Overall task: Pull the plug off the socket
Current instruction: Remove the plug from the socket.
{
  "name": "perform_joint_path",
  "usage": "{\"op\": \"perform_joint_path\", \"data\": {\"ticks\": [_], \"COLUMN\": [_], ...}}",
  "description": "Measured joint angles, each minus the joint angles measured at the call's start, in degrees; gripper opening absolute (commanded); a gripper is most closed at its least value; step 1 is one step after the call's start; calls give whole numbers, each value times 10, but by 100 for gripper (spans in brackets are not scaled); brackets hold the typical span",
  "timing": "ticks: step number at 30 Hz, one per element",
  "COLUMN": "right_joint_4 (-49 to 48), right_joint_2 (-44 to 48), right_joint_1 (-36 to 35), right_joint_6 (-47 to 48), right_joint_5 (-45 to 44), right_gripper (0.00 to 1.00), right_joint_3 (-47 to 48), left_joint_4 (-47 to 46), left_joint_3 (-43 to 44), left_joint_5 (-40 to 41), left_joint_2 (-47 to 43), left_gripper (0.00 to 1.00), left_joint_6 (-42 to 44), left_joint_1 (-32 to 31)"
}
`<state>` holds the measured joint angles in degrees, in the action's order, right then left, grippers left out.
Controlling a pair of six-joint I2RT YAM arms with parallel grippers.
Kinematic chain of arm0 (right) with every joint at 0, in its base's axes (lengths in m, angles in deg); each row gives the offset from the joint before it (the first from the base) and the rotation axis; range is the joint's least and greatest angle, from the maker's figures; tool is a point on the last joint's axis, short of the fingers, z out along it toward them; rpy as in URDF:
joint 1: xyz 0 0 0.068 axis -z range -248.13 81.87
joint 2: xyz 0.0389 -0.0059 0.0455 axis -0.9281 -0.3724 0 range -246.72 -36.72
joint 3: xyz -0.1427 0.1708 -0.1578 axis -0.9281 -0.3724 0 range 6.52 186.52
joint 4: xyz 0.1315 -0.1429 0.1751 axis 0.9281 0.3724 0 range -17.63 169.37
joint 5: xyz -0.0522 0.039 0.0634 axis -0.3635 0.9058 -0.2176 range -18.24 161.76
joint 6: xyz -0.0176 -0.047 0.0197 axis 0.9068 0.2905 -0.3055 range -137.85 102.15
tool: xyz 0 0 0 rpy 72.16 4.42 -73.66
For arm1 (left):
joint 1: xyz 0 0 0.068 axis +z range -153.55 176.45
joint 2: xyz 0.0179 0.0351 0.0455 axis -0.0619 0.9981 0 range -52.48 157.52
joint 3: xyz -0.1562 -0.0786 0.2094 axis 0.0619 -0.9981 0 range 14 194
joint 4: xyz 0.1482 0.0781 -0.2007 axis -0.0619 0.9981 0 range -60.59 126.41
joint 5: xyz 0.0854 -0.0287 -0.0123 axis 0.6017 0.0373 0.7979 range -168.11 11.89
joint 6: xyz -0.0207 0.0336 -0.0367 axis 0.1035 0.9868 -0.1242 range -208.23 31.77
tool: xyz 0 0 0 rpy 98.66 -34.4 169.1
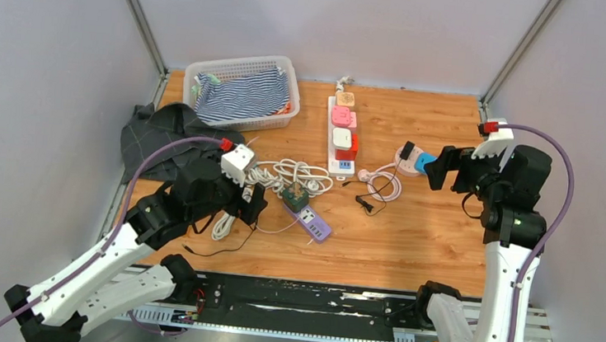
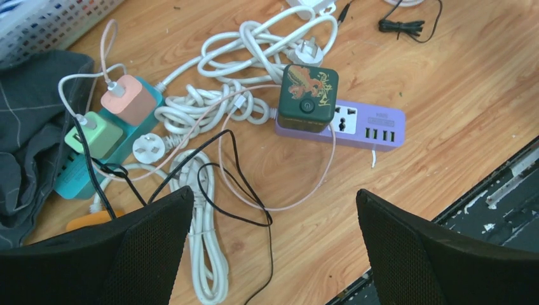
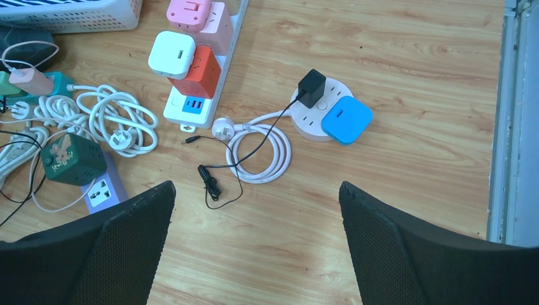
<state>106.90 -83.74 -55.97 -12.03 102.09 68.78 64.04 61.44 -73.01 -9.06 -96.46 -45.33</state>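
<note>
Several sockets lie on the wooden table. A dark green cube plug (image 2: 308, 95) (image 1: 296, 195) sits in a purple strip (image 2: 372, 125). A round white socket (image 3: 304, 124) carries a black plug (image 3: 311, 88) and a blue plug (image 3: 346, 119). A long white strip (image 1: 339, 153) holds pink, white and red plugs. My left gripper (image 2: 273, 197) (image 1: 251, 204) hovers open near the table's front, short of the purple strip, over loose cables. My right gripper (image 3: 257, 190) (image 1: 436, 168) is open above bare wood, just right of the round socket, holding nothing.
A teal strip (image 2: 73, 175) with pink and green adapters lies at the left beside a dark cloth (image 1: 158, 129). Coiled white cables (image 1: 295, 173) and thin black leads cover the middle. A white basket (image 1: 243, 60) of striped fabric stands at the back left.
</note>
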Motion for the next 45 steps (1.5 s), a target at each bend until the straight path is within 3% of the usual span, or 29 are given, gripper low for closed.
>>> {"op": "perform_joint_path", "data": {"ticks": [5,15,18,24,32,45], "right_joint_4": [-1,0,7,104,150,156], "right_joint_2": [-13,-39,-39,-39,-57,-53], "right_joint_1": [26,74,80,87,116,130], "right_joint_6": [0,68,130,367,492,536], "right_joint_5": [37,156,208,340,379,386], "right_gripper": [100,100,100,100,100,100], "right_joint_3": [-2,-39,-54,-120,-149,-162], "left_joint_4": [-22,-46,-46,-50,-57,-99], "left_joint_3": [-30,-32,-33,-35,-35,-92], "left_joint_5": [-2,-27,-33,-37,-60,-69], "left_joint_2": [-57,-41,-39,-38,-32,-54], "left_gripper": [100,100,100,100,100,100], "left_joint_6": [7,8,8,9,8,18], "left_joint_1": [0,0,0,4,23,34]}}
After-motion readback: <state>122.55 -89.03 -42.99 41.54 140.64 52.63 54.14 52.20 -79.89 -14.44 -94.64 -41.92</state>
